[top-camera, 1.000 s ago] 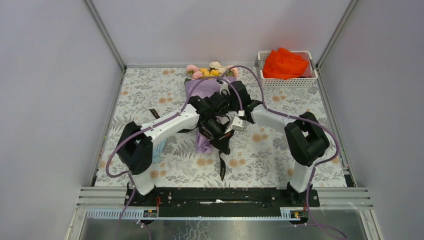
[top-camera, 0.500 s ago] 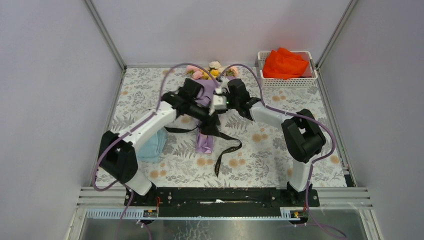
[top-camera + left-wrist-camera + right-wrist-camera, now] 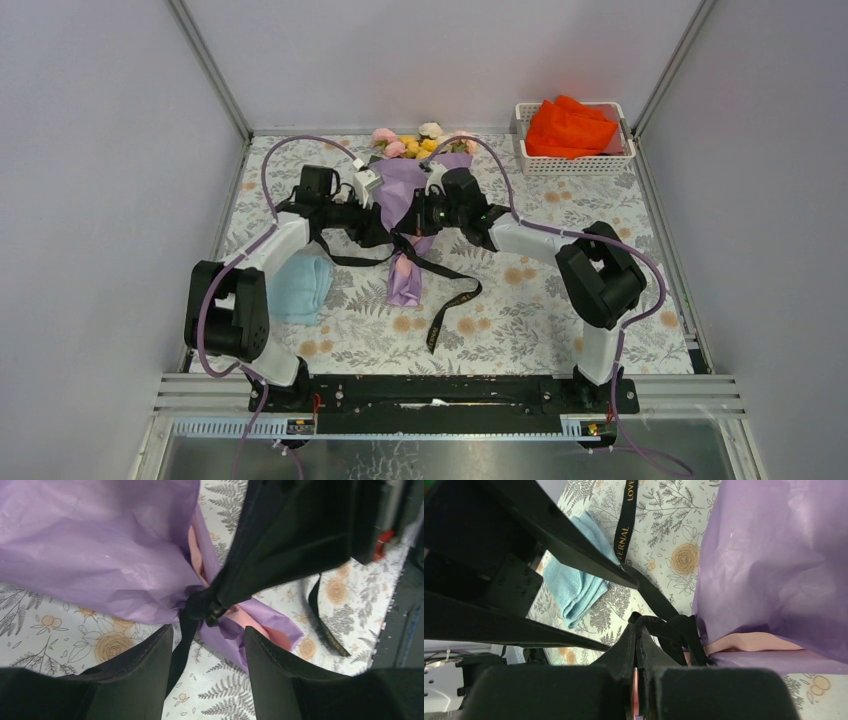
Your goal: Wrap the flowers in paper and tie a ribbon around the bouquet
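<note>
Currently in hand: the tying step. The flowers point(image 3: 420, 142) are already wrapped, and the ribbon point(image 3: 626, 525) is cinched round the cone's narrow waist in what looks like a first knot.
Bouquet point(image 3: 405, 195): lies mid-table, blooms toward the far wall and pointed end toward the arm bases.
Right gripper point(image 3: 638, 645): jaws are pinched together on the ribbon, right at the knot.
Left gripper point(image 3: 207, 635): jaws are apart, straddling a ribbon tail just beside the knot and gripping nothing.
Next move: by my reading, you close the left jaws on that tail and draw it away from the right hand to snug the knot. Keep the pull level, or the thin paper point(image 3: 100, 545) may crumple or the cone may slide.
Count, task things: one bouquet, one sheet of paper, one ribbon with two loose tails. The rose heads are too small to count exactly.
Count, other things: one blue cloth point(image 3: 300, 285), and one basket point(image 3: 575, 165) holding one orange cloth point(image 3: 570, 125).
</note>
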`<state>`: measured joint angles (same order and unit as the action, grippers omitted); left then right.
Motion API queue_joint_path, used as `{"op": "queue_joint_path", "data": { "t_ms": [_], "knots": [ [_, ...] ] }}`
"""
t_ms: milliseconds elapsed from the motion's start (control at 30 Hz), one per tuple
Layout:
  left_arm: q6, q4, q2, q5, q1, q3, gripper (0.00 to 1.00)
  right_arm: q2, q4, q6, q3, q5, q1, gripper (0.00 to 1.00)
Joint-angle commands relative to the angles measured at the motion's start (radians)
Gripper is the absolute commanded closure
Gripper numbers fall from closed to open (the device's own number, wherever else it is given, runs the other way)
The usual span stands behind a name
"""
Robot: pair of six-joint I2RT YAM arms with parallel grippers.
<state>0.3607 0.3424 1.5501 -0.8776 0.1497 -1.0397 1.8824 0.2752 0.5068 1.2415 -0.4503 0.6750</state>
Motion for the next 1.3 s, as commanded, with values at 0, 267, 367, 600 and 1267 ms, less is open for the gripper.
{"op": "queue_joint_path", "data": {
  "t_ms": [0, 267, 367, 600, 1267],
  "knots": [
    [-0.099, -0.291, -0.007, 0.084, 0.002, 0.067, 0.40, -0.057, 0.111, 0.061, -0.027, 0.078, 0.038, 1.00],
    [-0.110, -0.285, 0.039, -0.002, 0.002, 0.083, 0.58, -0.052, 0.126, 0.081, -0.032, 0.094, 0.044, 1.00],
    [-0.088, -0.245, 0.059, -0.001, 0.002, 0.065, 0.55, -0.059, 0.128, 0.081, -0.031, 0.101, 0.043, 1.00],
    [-0.116, -0.281, 0.084, -0.025, 0.002, 0.067, 0.56, -0.062, 0.135, 0.095, -0.034, 0.105, 0.044, 1.00],
    [-0.070, -0.230, 0.093, -0.026, 0.001, 0.101, 1.00, -0.107, -0.129, -0.135, -0.012, 0.120, -0.017, 0.69]
  ]
}}
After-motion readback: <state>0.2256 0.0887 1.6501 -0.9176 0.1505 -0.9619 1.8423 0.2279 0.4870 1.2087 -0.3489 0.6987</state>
